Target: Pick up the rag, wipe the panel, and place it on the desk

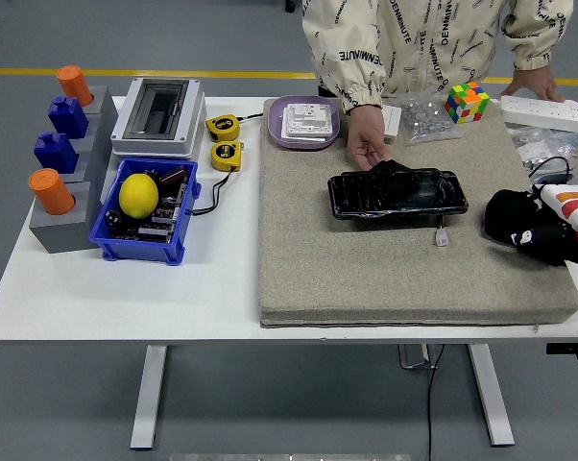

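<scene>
Rag [508, 217]: black, soft, light, bunched at the mat's [366, 279] right edge. Right hand [554, 236] beside it; fingers' state unclear. Pinch a raised fold.

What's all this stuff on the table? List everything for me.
Mat: one, beige, covering the table's right part.
Panel: one, glossy black, mid-mat.
Rag: one, black, mat's right edge.
Tray: one, purple, holding a white switch plate.
Puzzle cube: one, multicoloured, far right.
Power strip: one, white, far right corner.
Tape measures: two, yellow, beside the tray.
Bin: one, blue, holding a lemon.
Box: one, grey-white, far left.
Person's hand: touching the panel's far edge.
Right hand: black, at the rag.
</scene>
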Controlling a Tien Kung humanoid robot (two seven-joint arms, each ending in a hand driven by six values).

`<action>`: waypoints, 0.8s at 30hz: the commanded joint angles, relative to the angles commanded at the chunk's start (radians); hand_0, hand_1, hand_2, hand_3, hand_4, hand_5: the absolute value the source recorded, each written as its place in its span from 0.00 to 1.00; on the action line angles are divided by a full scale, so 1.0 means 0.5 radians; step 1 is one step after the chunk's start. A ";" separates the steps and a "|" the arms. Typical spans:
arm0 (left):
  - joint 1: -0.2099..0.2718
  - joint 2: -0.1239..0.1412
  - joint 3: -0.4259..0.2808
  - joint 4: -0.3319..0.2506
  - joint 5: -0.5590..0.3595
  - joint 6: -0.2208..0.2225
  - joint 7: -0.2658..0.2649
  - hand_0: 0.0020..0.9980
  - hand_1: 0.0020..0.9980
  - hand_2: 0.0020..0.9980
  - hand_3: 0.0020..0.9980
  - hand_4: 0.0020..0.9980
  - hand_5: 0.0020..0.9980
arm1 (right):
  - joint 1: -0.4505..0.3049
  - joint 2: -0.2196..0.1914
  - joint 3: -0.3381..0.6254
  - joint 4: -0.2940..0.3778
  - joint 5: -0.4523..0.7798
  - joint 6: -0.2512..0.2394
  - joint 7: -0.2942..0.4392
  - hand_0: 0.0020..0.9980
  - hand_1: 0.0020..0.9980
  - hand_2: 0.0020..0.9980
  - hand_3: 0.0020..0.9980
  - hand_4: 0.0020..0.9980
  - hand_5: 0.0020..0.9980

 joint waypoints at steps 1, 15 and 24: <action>0.000 0.000 0.000 0.000 0.000 0.000 0.000 0.63 0.66 0.68 0.57 0.61 0.51 | 0.001 0.002 -0.001 -0.004 0.001 -0.013 0.002 0.75 0.72 0.80 0.80 1.00 0.62; 0.003 -0.002 -0.004 0.000 -0.001 -0.001 0.000 0.63 0.66 0.68 0.57 0.62 0.51 | -0.008 0.038 -0.010 -0.077 0.000 -0.235 0.054 0.65 0.65 0.73 0.74 1.00 0.48; -0.001 -0.002 0.000 -0.005 -0.002 -0.001 0.000 0.63 0.66 0.68 0.57 0.62 0.51 | -0.021 0.062 -0.009 -0.117 0.007 -0.286 0.068 0.64 0.64 0.72 0.73 1.00 0.50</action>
